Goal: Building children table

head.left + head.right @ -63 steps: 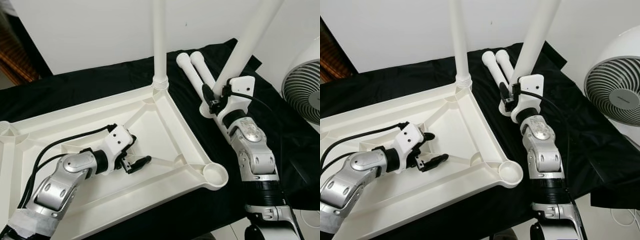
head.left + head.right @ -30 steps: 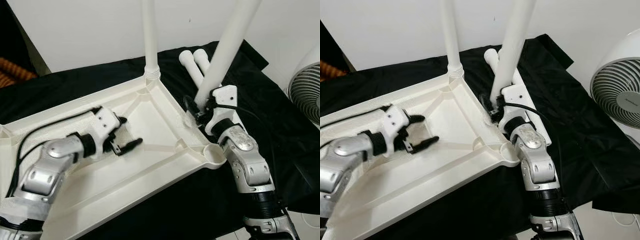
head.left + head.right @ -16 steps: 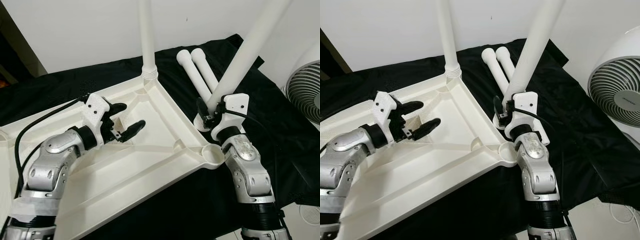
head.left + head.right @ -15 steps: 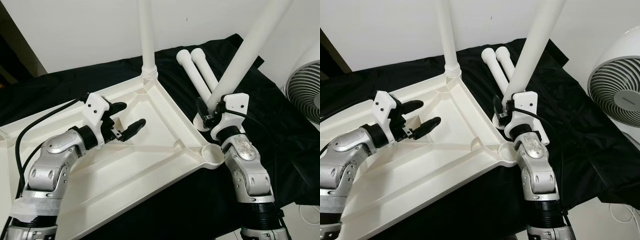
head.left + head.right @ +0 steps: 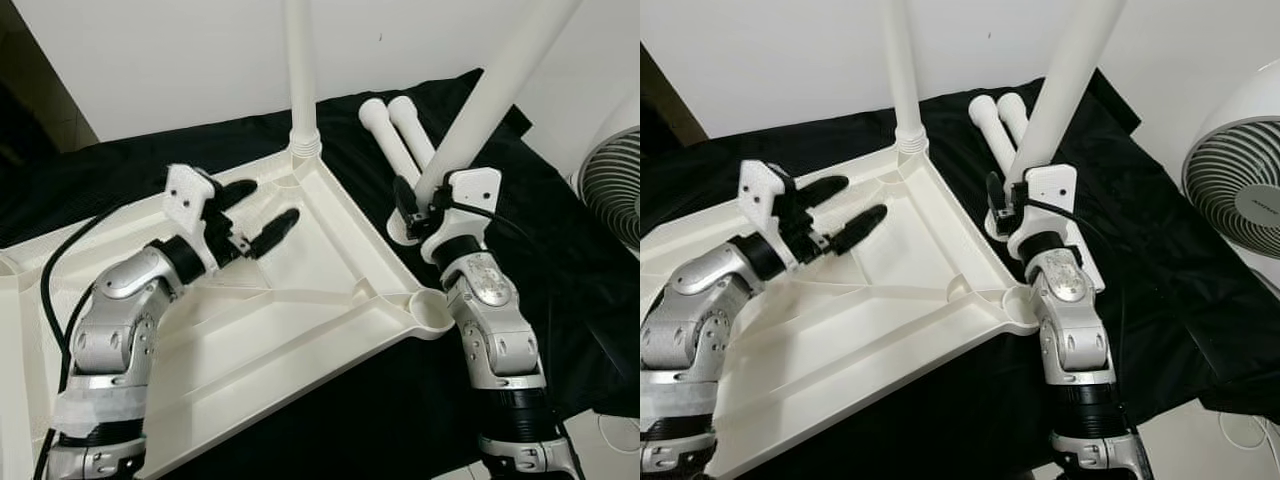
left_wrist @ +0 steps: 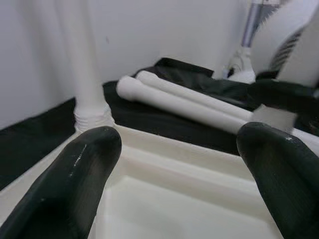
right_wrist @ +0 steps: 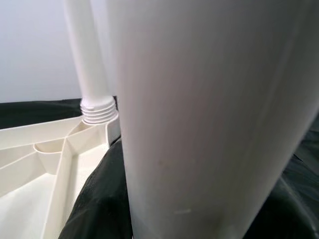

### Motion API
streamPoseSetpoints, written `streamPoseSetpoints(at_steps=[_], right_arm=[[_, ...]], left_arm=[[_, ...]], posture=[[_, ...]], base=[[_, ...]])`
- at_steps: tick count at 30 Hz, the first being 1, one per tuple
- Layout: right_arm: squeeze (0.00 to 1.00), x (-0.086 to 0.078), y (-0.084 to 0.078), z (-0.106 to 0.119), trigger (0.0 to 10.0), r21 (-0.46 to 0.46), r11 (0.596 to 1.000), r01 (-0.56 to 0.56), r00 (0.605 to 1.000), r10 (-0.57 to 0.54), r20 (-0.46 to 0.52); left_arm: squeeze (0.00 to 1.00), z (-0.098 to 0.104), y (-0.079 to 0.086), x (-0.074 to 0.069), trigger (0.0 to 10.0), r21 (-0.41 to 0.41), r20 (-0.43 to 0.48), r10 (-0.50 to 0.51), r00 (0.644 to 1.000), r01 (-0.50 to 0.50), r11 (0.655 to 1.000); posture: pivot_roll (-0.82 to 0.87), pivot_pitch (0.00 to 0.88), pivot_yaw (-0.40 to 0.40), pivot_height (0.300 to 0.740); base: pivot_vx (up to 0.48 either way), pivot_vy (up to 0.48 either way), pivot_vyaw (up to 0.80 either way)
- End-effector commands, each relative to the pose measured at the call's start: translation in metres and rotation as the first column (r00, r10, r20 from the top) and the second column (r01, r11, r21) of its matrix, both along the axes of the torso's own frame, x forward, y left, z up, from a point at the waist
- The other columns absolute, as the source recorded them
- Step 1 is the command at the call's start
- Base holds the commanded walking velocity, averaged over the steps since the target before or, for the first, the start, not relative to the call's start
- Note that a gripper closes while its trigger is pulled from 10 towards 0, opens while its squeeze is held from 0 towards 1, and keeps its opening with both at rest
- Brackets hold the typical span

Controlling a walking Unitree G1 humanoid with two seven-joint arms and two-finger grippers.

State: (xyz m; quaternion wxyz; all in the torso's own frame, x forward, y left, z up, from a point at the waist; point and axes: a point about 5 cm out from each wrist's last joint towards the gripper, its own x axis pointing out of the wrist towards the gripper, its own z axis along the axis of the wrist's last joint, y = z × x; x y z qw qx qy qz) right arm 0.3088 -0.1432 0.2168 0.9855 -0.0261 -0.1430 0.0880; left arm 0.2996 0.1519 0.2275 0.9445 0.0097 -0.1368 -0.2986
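A white plastic tabletop (image 5: 300,330) lies upside down on a counter covered with a black cloth (image 5: 560,270), its ribbed underside facing up. The left gripper (image 5: 250,215) hovers well above that underside with its two black fingers (image 5: 272,231) spread apart and nothing between them; beyond its fingertips, at the far corner of the tabletop, one white leg (image 5: 302,70) stands upright in its threaded socket. The left wrist view looks between the parted fingers toward that same upright leg (image 6: 84,64) and toward two loose legs (image 6: 184,102) lying side by side on the cloth past the tabletop's rim. The right gripper (image 5: 420,205) is closed around the lower end of another white leg (image 5: 490,90), which rises from it at a slant, leaning away from the tabletop. This gripper sits just outside the tabletop's right edge, over the black cloth, with the two loose legs (image 5: 400,135) lying immediately beyond it and touching each other. Nearer than the right gripper, beside its forearm, the tabletop's near right corner carries an empty round socket (image 5: 432,312). In the right wrist view the held leg (image 7: 199,124) takes up most of the frame, with the upright leg (image 7: 92,64) behind it. A white fan (image 5: 1240,170) stands to the right of the right arm, off the counter.
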Motion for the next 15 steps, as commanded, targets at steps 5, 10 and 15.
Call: streamPoseSetpoints(at_steps=[5,10,15], right_arm=[[0.0,-0.003,-0.002,-0.002,10.0,0.015,1.0,0.02,1.0,-0.02,0.0],[0.0,-0.003,-0.001,-0.004,10.0,0.017,1.0,0.02,1.0,-0.02,-0.005],[0.0,-0.004,-0.001,-0.004,10.0,0.016,1.0,0.019,1.0,-0.019,-0.007]], left_arm=[[0.0,-0.002,0.014,0.005,10.0,-0.071,-0.043,0.313,0.949,-0.316,0.946],[0.0,0.001,0.009,0.004,10.0,-0.105,-0.046,0.333,0.942,-0.336,0.936],[0.0,0.006,0.007,0.002,10.0,-0.104,-0.016,0.356,0.934,-0.356,0.929]], posture=[[-0.06,0.172,0.071,0.74],[-0.05,0.193,0.076,0.74],[-0.05,0.212,0.079,0.74]], base=[[0.0,0.0,0.0],[0.0,0.0,0.0],[0.0,0.0,0.0]])
